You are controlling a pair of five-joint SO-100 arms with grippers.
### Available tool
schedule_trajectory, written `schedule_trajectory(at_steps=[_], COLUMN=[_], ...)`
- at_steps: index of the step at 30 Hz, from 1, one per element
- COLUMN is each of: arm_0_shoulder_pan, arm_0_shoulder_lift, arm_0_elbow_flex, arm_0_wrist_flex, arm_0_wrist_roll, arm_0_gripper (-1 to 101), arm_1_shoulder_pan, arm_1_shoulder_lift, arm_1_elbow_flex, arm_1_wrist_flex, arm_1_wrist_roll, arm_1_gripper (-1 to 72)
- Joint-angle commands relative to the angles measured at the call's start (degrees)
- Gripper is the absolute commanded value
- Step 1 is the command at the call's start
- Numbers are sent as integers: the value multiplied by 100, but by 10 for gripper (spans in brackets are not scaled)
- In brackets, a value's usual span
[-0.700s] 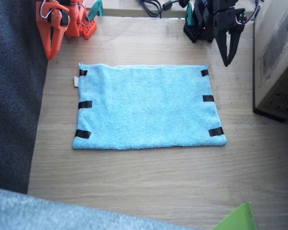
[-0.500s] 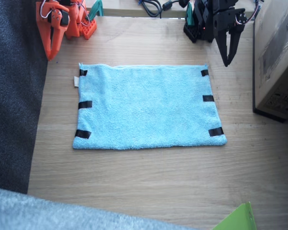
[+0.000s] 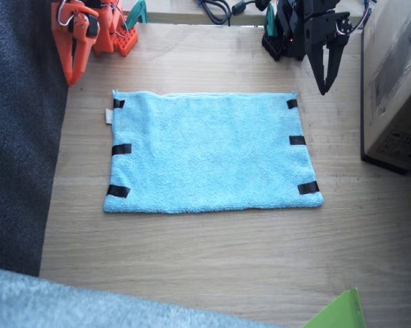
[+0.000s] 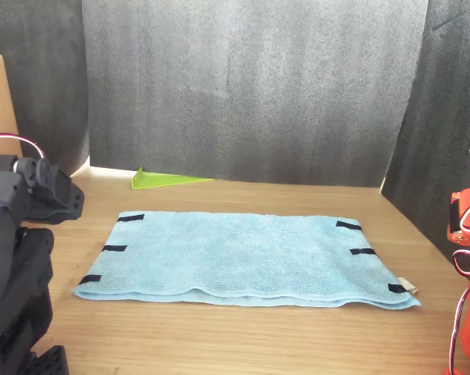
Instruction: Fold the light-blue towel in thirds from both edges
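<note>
The right arm is bright orange plastic, blocky in its segments, with a black motor set into it and thin red and white wires looping over its top. Its gripper tapers to an orange point. The left arm is black all over, with a black motor housing and red and white wires. Its gripper ends in slim black fingers.

One light-blue towel lies on the surface. It carries six black tape strips, three along each short side, and one white tag. Two arms stand by, one orange, one black. One cardboard box, apparently, and one green sheet.
</note>
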Motion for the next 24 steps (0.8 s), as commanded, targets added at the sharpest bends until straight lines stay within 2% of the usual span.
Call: schedule_trajectory(at_steps=[1, 24], arm_0_shoulder_pan=[44, 176], arm_0_shoulder_lift=[26, 35], arm_0_elbow_flex=[-26, -53], arm_0_wrist_flex=[26, -9], arm_0_wrist_roll=[62, 97], arm_0_gripper=[-3, -4], arm_1_shoulder_pan=[53, -44], arm_1_shoulder_lift=[53, 44], arm_1_elbow_flex=[62, -97], arm_1_wrist_flex=[-26, 79], arm_1_wrist_roll=[35, -26], arm_1_gripper=[0, 0])
